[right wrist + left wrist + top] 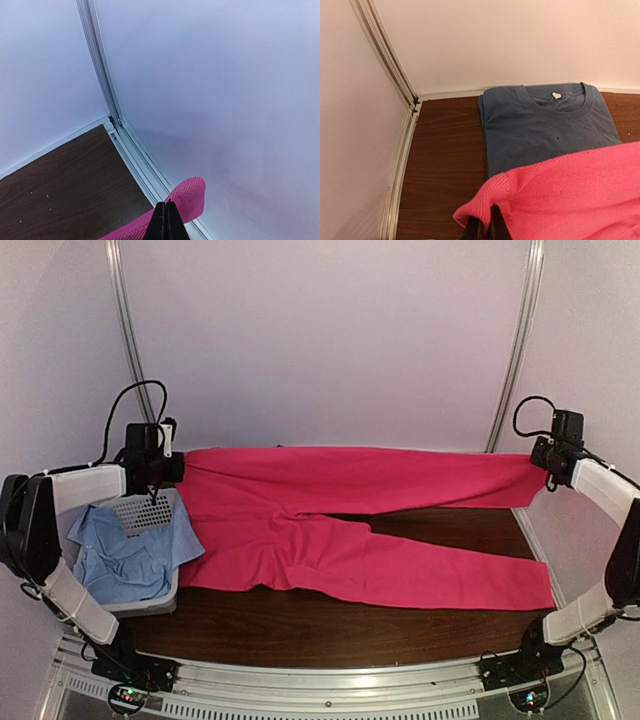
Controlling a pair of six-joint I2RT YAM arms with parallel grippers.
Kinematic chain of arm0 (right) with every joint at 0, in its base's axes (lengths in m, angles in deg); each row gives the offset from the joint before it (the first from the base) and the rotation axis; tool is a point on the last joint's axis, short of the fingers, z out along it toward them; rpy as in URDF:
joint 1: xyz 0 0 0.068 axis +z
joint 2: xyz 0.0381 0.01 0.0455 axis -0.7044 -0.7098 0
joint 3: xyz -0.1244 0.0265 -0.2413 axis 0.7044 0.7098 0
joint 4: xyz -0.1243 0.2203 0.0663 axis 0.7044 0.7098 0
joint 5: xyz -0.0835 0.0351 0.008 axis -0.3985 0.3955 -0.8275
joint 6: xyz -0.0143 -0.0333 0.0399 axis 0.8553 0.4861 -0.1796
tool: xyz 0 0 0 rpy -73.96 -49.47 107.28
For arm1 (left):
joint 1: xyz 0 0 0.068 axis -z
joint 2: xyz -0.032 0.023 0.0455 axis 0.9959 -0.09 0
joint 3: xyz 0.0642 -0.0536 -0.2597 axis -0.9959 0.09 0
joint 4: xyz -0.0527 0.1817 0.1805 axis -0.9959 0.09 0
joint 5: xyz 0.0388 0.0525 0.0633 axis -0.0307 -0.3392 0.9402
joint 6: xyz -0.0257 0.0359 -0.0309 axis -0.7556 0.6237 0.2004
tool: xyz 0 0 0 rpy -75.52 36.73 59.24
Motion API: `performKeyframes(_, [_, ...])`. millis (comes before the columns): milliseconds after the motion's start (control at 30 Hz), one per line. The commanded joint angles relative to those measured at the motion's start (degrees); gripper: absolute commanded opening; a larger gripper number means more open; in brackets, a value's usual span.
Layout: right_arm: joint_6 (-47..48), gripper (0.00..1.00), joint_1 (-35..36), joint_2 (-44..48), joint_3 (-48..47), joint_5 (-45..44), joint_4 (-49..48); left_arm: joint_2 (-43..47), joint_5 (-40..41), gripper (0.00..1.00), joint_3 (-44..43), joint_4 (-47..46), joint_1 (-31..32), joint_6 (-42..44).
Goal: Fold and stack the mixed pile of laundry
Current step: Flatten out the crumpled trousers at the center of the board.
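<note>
the pink garment [350,530] is spread across the dark wooden table [330,625], reaching from the left side to the right side. its far band is stretched along the back edge between the two grippers. a second leg-like length lies flat, running towards the near right.

the left gripper [152,496] is closed on the garment's left end. in the left wrist view, a ribbed fold of pink cloth is pinched between the dark fingers [476,231] and drapes over and to the right of them.

the right gripper [548,480] is closed on the garment's right end. in the right wrist view, the jaws are pressed together and a small pink tip pokes out just beyond them, over the metal rail by the wall [225,100].

a dark blue t-shirt [545,125] is seen folded flat in the far left corner of the table, partly covered by the pink cloth.

a light-blue cloth [125,560] lies crumpled in the white basket [145,512] at the left, just beside the pink garment.
</note>
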Motion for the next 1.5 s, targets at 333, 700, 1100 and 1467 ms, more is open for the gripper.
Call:
performKeyframes(333, [0.7,0.00,-1.0,14.0,5.2,-9.0,0.8,10.2,3.8,0.00,0.5,-6.1,0.3,-1.1])
performKeyframes(700, [0.1,0.00,-0.4,-16.9,-14.0,-2.5,-5.4,-11.9,9.8,0.00,-17.5,-0.6,0.3,0.1])
performKeyframes(1100, [3.3,0.66,2.5,-43.3,-43.3,6.2,8.1,-30.7,13.3,0.57,-45.0,20.4,1.2,1.0])
performKeyframes(1467, [3.6,0.97,15.3,-18.8,-13.7,20.4,10.9,-14.1,3.6,0.56,-22.0,26.1,12.9,-1.2])
